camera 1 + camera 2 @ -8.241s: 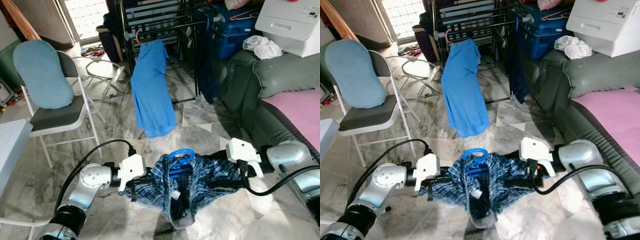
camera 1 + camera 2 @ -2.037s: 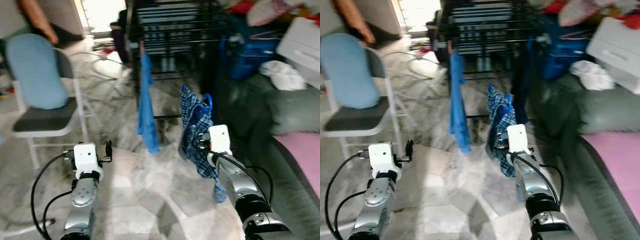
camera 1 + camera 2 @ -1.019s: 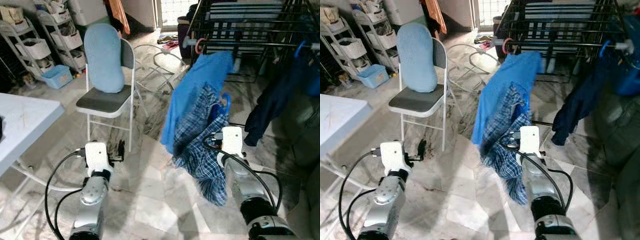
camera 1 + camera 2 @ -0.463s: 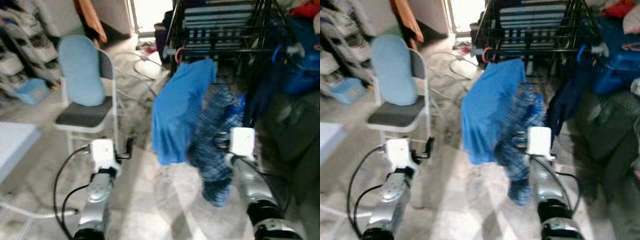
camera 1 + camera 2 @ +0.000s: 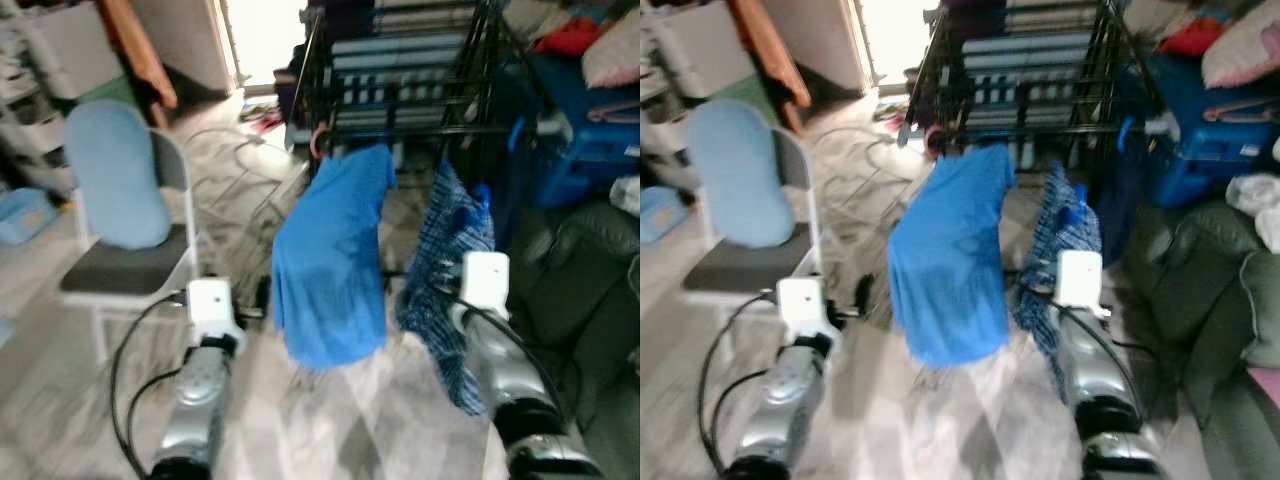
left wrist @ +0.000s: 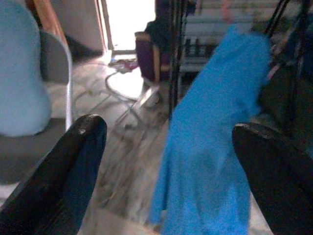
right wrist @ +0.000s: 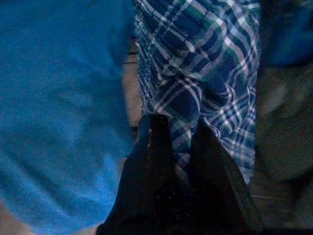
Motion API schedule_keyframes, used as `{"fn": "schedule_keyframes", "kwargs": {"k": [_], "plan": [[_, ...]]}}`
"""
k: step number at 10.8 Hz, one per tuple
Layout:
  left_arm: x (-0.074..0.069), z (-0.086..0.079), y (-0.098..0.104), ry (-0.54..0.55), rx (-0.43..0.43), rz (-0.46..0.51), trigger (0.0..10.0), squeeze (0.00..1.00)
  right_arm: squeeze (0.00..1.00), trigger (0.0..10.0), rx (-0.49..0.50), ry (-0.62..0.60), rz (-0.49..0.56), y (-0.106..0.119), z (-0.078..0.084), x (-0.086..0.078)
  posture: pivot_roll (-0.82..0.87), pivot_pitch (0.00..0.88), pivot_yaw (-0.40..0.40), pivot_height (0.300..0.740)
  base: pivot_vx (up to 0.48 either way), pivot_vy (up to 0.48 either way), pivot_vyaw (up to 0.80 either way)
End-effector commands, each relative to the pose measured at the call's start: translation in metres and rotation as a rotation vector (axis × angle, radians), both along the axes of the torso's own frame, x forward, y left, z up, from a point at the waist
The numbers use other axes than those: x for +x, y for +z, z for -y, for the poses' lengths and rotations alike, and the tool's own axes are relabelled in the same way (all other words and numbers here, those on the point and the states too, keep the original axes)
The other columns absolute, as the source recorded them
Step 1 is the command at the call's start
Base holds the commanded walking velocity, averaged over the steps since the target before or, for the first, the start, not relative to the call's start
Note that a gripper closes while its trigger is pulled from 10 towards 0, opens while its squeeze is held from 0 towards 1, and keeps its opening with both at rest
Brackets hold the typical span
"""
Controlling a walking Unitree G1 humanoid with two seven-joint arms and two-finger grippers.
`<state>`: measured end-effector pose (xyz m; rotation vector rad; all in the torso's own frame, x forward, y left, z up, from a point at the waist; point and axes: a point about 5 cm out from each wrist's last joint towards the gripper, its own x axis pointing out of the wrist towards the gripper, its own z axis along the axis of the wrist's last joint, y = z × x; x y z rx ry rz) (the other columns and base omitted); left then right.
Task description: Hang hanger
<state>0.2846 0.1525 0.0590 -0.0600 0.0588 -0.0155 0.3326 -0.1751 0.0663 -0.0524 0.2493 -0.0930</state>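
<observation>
A blue plaid shirt (image 5: 443, 262) on a blue hanger (image 5: 483, 196) hangs from my right gripper (image 7: 178, 128), whose black fingers are shut on a fold of the cloth. It is held up just in front of the black drying rack (image 5: 400, 128), to the right of a plain blue T-shirt (image 5: 333, 255) that hangs from the rack's rail. My left gripper (image 6: 166, 128) is low on the left, open and holding nothing, pointed toward the blue T-shirt (image 6: 210, 147).
A folding chair with a light blue cushion (image 5: 118, 190) stands on the left. A green sofa (image 5: 590, 300) and a blue box (image 5: 580, 150) crowd the right side. A dark garment (image 5: 1118, 200) hangs at the rack's right end. A white folding stool stands on the marble floor.
Earlier both grippers held the shirt low; since then the left has let go. The view has swung and neared the rack, and the right gripper carries the shirt over beside the blue T-shirt.
</observation>
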Motion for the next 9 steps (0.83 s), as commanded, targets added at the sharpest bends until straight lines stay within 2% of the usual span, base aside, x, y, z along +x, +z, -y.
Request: {"fn": "schedule_keyframes", "kwargs": {"k": [1, 9], "plan": [[0.0017, -0.0018, 0.0025, 0.002, -0.01, 0.007, 10.0, 0.0, 0.0, 10.0, -0.003, 0.025, 0.032, 0.0089, -0.0034, 0.0049, -0.15, 0.0, 0.102, 0.74, 0.42, 0.0, 0.0], [-0.0012, -0.0002, 0.0, -0.01, 0.006, -0.007, 10.0, 0.0, 0.0, 10.0, 0.034, 0.058, -0.015, 0.0012, -0.0079, 0.0025, -0.14, 0.0, 0.101, 0.74, 0.398, 0.269, 0.0]]}}
